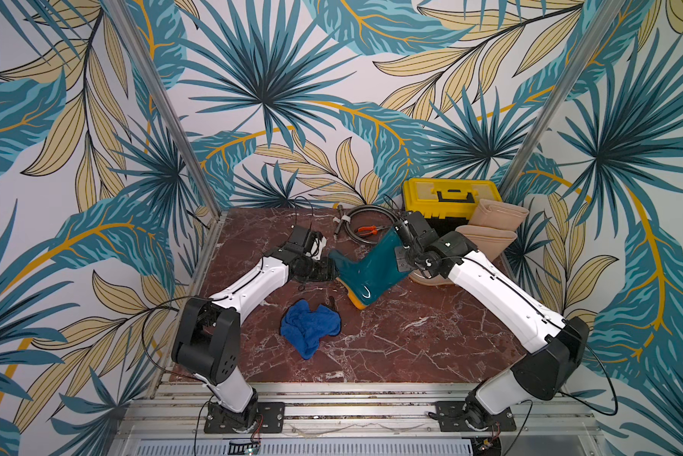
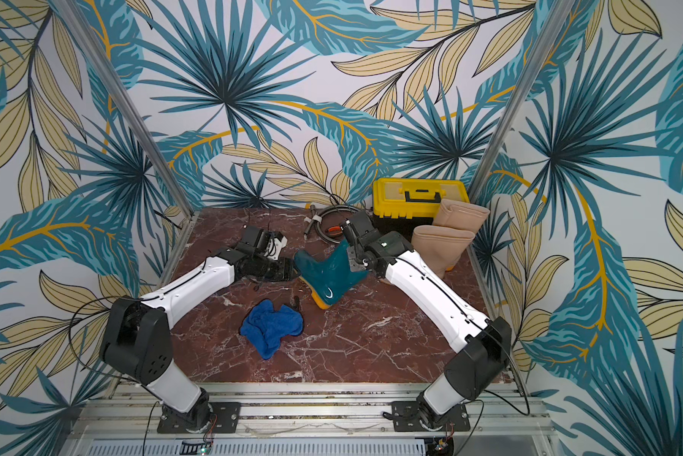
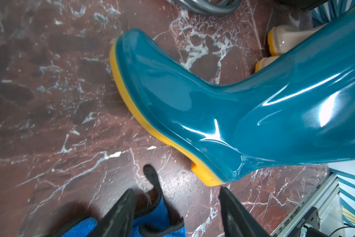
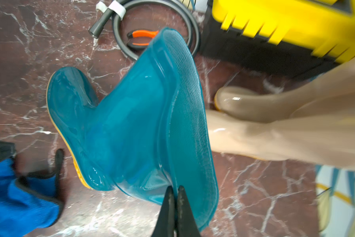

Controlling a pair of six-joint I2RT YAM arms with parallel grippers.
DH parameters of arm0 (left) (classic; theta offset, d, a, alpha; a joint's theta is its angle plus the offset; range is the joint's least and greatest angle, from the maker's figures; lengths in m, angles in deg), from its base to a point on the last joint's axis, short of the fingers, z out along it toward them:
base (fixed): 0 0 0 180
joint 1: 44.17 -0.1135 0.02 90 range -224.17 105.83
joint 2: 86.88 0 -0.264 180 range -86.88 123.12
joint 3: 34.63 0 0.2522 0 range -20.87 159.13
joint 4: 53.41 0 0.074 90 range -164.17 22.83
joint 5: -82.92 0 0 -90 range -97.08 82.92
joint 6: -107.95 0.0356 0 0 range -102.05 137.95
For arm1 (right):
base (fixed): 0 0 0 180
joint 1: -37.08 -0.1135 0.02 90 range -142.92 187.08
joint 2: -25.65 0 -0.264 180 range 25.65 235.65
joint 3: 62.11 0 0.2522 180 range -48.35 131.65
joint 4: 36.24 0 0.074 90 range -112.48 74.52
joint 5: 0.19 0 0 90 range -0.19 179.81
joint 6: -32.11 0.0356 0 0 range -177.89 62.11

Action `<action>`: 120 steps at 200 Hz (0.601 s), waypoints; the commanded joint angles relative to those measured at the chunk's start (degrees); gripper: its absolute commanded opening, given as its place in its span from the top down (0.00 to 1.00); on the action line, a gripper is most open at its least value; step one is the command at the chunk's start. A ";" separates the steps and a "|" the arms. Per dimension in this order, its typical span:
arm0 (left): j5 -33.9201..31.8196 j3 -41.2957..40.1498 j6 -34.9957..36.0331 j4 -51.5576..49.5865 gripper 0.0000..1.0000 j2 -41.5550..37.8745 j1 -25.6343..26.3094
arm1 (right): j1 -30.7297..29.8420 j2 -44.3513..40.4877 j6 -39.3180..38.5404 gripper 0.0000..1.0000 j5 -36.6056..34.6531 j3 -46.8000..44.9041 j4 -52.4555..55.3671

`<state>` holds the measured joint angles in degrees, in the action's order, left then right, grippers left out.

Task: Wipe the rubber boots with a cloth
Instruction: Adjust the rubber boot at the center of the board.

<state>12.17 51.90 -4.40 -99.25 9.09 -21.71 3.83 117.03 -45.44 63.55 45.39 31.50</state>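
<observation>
right claw (image 4: 173, 196) pinching rim of teal boot (image 4: 131, 127), clear only in right wrist view, left claw (image 3: 176, 189) spread near its heel, cloth (image 1: 310, 329) loose on table (image 1: 411, 347)

Staged robot booth: leaf-print walls (image 1: 332, 59), aluminium frame (image 1: 164, 106), marble-look tabletop (image 1: 411, 347).

Two arms lean inward.
Left arm reaches toward 2 o'clock, left gripper (image 3: 176, 189) spread; right arm toward 10 o'clock, right gripper (image 4: 175, 187) pinching the teal boot (image 4: 131, 123).

marble tabletop (image 1: 411, 347) bears cloth (image 1: 308, 327), boots (image 1: 486, 237), toolbox (image 1: 446, 197), hose (image 1: 365, 213), pliers (image 1: 365, 229).
</observation>
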 commanded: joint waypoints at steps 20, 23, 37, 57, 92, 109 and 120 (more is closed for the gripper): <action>2.71 2.43 -1.00 4.43 0.36 6.72 1.62 | 0.03 6.21 -13.85 1.00 -8.15 6.34 -4.84; 2.59 2.55 -1.21 4.93 0.36 7.20 1.62 | 0.03 6.67 -14.56 1.00 -8.60 6.86 -5.24; 3.05 2.76 -2.49 7.12 0.38 9.28 1.95 | 0.04 9.41 -17.48 1.00 -10.59 9.79 -6.61; 4.11 3.08 -4.59 10.51 0.40 11.65 2.41 | 0.04 12.99 -20.32 1.00 -12.55 14.67 -7.40; 3.77 6.55 -5.31 11.60 0.41 16.37 3.30 | 0.03 16.27 -23.74 1.00 -14.96 20.40 -10.02; 3.41 8.25 -5.49 11.62 0.41 18.59 3.31 | 0.20 16.60 -25.58 1.00 -16.72 20.61 -12.57; 3.68 9.31 -5.66 11.61 0.41 19.91 3.33 | 0.37 16.82 -26.14 1.00 -17.05 20.77 -13.11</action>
<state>15.49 58.29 -9.29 -90.09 26.70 -18.50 3.83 133.90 -68.24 51.02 63.86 23.89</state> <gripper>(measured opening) 0.587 0.054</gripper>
